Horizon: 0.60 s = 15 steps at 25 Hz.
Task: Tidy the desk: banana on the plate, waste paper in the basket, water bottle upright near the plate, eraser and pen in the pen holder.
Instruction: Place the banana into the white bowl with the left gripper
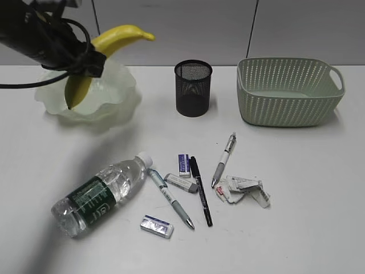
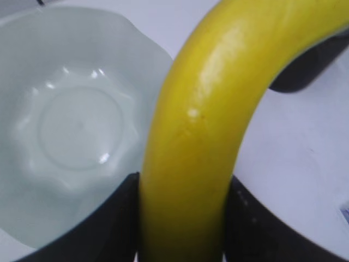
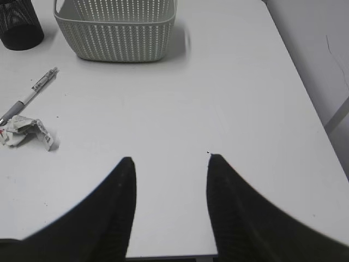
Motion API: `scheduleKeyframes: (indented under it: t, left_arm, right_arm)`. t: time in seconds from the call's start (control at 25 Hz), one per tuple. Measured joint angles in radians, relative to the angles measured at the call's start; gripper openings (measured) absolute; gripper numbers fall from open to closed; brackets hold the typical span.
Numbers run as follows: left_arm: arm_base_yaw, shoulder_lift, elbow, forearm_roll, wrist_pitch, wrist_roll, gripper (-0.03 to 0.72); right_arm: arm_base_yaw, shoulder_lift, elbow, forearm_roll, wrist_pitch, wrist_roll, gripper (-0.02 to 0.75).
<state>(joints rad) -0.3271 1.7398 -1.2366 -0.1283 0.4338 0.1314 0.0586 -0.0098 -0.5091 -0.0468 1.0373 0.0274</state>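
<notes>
A: Left gripper (image 2: 182, 218) status?
B: Clamped on the banana (image 1: 105, 51). Black fingers (image 2: 112, 229) pressed against both sides of the yellow fruit, seen close in the left wrist view. Held above the plate (image 1: 122, 85), lower tip pointing down into the wavy-rimmed dish, stem end raised toward the wall.

A: Plate location?
B: Far left of the desk (image 1: 308, 200). Interior bare in the left wrist view (image 2: 76, 125).

A: Right gripper (image 3: 170, 164) status?
B: Fingers (image 3: 117, 207) parted at a moderate gap, nothing between them. Hovering over bare tabletop, well apart from the clutter. Not visible in the exterior view.

A: Water bottle (image 1: 100, 194)?
B: Lying on its side, front left, cap (image 1: 144, 158) pointing toward the middle of the desk.

A: Pen holder (image 1: 193, 87) and basket (image 1: 288, 91)?
B: Black mesh cup upright at the far centre. Pale green perforated basket to its right, at the far right.

A: Waste paper (image 1: 245, 190)?
B: Crumpled wad with red print, on the tabletop in front of the basket, just beside the tip of a grey-and-white pen (image 1: 224, 160).

A: Remaining items?
B: Black pen (image 1: 200, 190) and blue-grey pen (image 1: 170, 197) lying near the centre front. Three erasers: one with a blue-and-white sleeve (image 1: 183, 164) beside the black pen's top, one grey (image 1: 181, 182) between the two pens, one (image 1: 157, 226) nearest the front edge. All flat on the desk.
</notes>
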Motion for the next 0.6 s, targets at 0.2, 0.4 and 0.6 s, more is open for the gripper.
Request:
scheduleKeyframes:
  t: [0.2,0.4,0.6]
  left_arm:
    - [0.101,0.057,0.0,0.013,-0.135,0.0,0.321]
    - [0.156,0.15,-0.006,0.015,-0.195,0.0,0.321]
    - [0.163,0.184,-0.044,0.015,-0.211,0.0,0.396]
  right_arm:
    - [0.0,0.0,0.0,0.0,0.0,0.0,0.349]
    - [0.0,0.0,0.0,0.0,0.0,0.0,0.349]
    - [0.0,0.0,0.0,0.0,0.0,0.0,0.349]
